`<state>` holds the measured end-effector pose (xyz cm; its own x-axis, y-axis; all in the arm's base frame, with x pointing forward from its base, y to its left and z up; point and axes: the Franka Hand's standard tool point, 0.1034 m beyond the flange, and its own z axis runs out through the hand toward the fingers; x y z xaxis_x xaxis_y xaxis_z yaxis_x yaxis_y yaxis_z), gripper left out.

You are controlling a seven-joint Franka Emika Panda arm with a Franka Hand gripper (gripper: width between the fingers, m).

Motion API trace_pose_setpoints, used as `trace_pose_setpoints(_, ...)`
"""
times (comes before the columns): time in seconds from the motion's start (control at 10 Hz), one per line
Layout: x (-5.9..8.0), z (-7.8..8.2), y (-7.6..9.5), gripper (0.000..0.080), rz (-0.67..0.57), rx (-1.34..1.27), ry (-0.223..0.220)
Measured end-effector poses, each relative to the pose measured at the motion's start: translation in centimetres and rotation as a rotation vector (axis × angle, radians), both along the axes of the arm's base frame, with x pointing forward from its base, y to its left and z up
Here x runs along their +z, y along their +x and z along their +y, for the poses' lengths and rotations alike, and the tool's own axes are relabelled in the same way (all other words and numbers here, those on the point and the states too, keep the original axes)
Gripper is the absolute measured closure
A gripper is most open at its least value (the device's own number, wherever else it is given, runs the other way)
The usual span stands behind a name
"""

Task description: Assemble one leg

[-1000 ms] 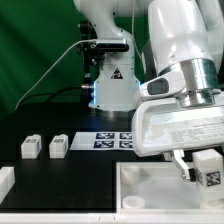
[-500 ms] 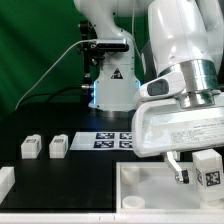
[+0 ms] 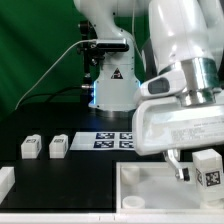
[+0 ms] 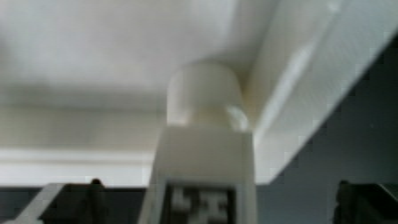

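White plastic everywhere against a black desk (image 3: pixel 60 172).

Exterior view: the arm comes in from the upper right, its bulky white wrist housing low over the large white rimmed panel (image 3: pixel 150 185) at the near right. The claw (image 3: pixel 193 168) points down at the panel's right side, fingers spread. One dark finger (image 3: pixel 181 166) stands clear on the left of a leg (image 3: pixel 207 170), a stubby white block with a black-and-white tag facing the camera, standing upright over the panel near its right edge. A gap shows between that finger and the leg; the other finger is cut off by the frame edge. So the claw stands open around the leg, not squeezing it.

Only this view shows the rest: two more legs (image 3: pixel 30 147) (image 3: pixel 58 146) side by side on the desk at the left, well apart from the arm; the marker board (image 3: pixel 112 140) lying flat farther back, centre; a white block (image 3: pixel 5 181) at the near left edge; green backdrop behind.

Wrist view: close and blurred. The leg (image 4: pixel 199 140) fills the middle, rounded end seated at the panel's (image 4: pixel 107 60) corner recess, tag just visible. Dark fingertips (image 4: pixel 71 200) sit off both sides, apart from it.
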<state>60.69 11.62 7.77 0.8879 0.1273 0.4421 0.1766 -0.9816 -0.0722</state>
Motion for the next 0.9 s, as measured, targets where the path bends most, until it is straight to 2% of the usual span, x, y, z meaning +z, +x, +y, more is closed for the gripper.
trace_pose_setpoints(0.2,2.9,-0.9,1.6,0.0151,0.038,-0.001,-0.002)
trace_pose_setpoints(0.4,1.8,-0.6,0.5,0.0151,0.254,0.03,-0.002)
trace_pose_setpoints(0.5,1.5,-0.7,1.0,0.0151,0.319,0.034,0.001)
trace_pose_setpoints(0.7,0.1,-0.4,0.4,0.0151,0.573,0.04,0.0)
trace_pose_setpoints(0.9,-0.7,-0.1,1.2,0.0151,0.569,0.036,-0.004)
